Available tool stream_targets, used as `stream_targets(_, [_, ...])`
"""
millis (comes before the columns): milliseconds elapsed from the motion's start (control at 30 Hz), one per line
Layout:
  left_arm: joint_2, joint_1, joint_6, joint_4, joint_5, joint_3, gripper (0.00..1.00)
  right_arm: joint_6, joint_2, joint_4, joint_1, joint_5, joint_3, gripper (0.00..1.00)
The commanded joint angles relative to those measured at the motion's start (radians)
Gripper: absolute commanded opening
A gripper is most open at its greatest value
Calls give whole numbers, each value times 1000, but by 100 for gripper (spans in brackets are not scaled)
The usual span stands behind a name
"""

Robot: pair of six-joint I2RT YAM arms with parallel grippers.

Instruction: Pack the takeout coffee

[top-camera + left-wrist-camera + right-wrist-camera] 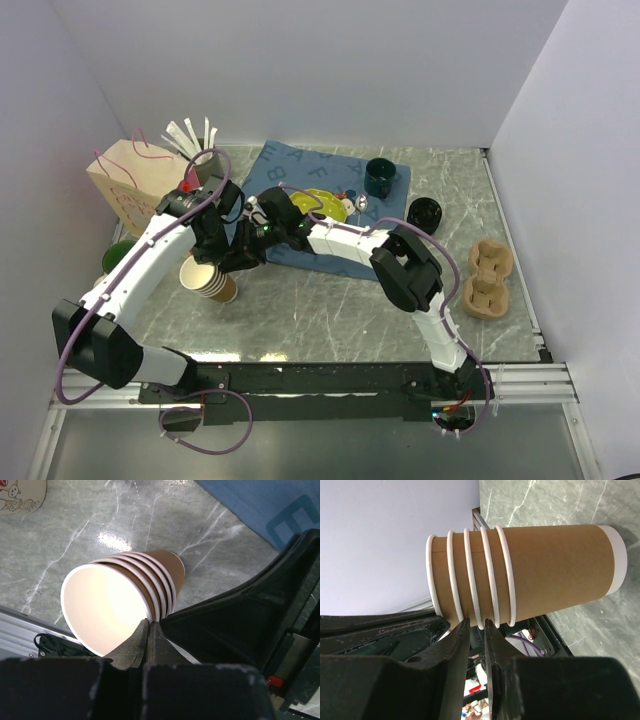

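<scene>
Five nested kraft-paper cups [520, 570], tapered and with rolled white rims, are tilted on their side over the grey marbled bench [330, 300]. The left pincer [149, 625] is clamped on the innermost cup's rim wall, one finger inside the mouth. The right pincer [476, 626] straddles one rim across a narrow slot; whether it grips cannot be told. A stack of black lids stands well apart to the right, between a dark green mug [380, 177] and a moulded pulp carrier [488, 280]. The right arm [345, 245] reaches leftward across a blue cloth [300, 165].
</scene>
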State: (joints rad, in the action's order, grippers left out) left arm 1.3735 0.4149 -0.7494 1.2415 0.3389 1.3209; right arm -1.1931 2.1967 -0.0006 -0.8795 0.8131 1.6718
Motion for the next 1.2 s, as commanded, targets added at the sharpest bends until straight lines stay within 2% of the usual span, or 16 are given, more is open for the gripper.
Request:
stream_targets(0, [-4,-1,-16,15,44,37,1,12,-86,10,-3,1,-9,26])
stream_targets(133, [18,-1,-13,61,115,75,1,36,-101,-48,4,-28,-14,26])
stream_targets(367, [27,-1,-7,79,117,132,1,78,-121,-110,11,-43,3,27])
stream_targets(500, [48,1,19,108,149,192,1,159,-155,-223,22,-51,26,28])
stream_targets(733, [26,1,44,128,158,215,1,355,-322,-522,80,-192,-4,30])
stream_targets(1000, [10,1,74,130,265,276,1,444,-506,-683,126,-298,-49,32])
stream_targets(1167, [18,1,71,127,242,336,1,452,-598,-733,145,-351,-63,33])
